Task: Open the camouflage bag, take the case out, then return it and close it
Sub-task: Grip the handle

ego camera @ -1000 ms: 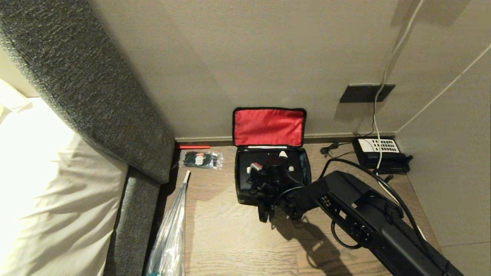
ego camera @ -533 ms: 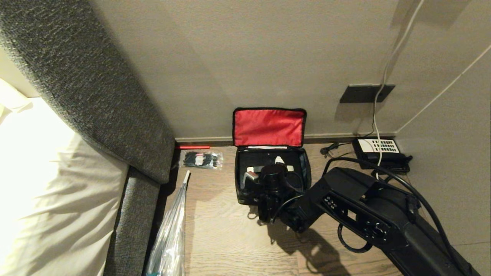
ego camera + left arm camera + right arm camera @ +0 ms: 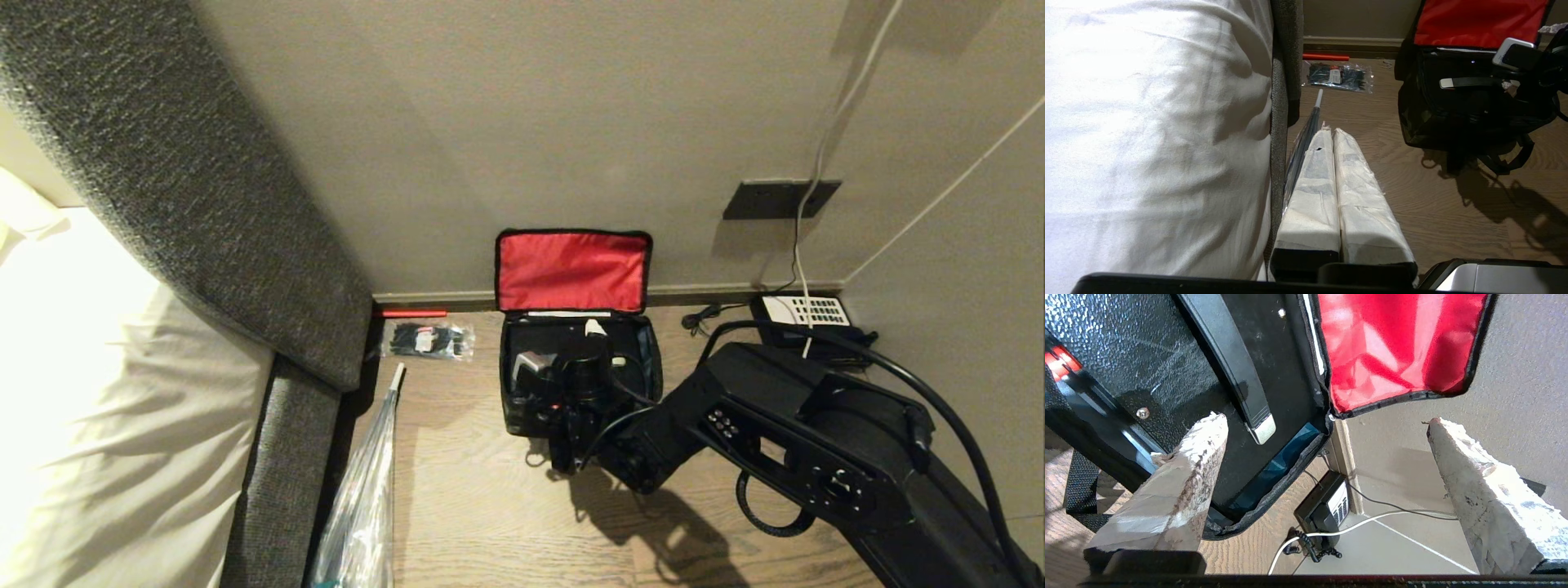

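**R gripper wide open over case**

While the camouflage bag [image 3: 578, 367] sits on the floor w/ red lid flipped up against the wall, the case [image 3: 1167, 367] lies inside it. Right gripper [image 3: 1327, 457] hangs over it, fingers [image 3: 1184, 477] spread wide, holding nothing. Left gripper [image 3: 1337, 171] is nearly shut beside the bed. Vs 1 s ago: right arm raised higher, wrist still over the bag

Camouflage bag [image 3: 645, 367] open, red lid against wall [image 3: 571, 122] — top access free (telephone [image 3: 804, 322] crowds right; bare floor [image 3: 490, 506] in front).
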Available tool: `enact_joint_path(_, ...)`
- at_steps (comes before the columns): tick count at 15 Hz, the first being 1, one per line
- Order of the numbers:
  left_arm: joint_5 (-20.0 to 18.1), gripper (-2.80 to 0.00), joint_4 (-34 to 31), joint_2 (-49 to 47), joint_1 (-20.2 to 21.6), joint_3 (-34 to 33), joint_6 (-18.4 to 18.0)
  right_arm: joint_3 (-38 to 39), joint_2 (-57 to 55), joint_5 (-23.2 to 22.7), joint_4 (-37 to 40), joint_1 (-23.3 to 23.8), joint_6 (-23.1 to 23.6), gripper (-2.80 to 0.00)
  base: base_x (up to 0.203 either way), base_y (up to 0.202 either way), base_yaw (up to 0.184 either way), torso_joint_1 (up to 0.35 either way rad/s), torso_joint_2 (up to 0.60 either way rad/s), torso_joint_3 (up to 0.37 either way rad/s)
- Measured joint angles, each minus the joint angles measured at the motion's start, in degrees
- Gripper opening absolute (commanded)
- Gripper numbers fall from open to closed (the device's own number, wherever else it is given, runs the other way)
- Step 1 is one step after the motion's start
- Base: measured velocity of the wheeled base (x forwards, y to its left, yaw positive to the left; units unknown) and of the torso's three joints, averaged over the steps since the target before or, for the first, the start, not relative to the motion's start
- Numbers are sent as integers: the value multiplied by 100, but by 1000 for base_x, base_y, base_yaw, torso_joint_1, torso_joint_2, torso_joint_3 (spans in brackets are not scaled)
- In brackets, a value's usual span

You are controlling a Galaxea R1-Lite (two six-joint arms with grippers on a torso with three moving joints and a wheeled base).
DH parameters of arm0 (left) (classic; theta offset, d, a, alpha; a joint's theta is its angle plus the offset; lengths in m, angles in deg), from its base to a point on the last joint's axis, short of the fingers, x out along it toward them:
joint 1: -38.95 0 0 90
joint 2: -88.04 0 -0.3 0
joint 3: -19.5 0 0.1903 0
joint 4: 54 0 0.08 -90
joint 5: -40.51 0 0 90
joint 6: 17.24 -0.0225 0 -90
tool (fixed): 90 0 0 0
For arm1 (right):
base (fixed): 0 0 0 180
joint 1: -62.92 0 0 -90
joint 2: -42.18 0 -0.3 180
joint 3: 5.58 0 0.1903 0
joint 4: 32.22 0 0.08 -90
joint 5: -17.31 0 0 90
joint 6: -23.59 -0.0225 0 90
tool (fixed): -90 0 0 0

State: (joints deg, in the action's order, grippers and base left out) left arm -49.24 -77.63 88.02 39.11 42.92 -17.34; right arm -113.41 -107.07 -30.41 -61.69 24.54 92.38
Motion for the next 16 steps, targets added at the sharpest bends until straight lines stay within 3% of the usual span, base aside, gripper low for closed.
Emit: enact_joint_path(16,-7,-280,-9,0,0,0,29,-119,-80,5,25,0,44,0,0,0,0,0,0,0)
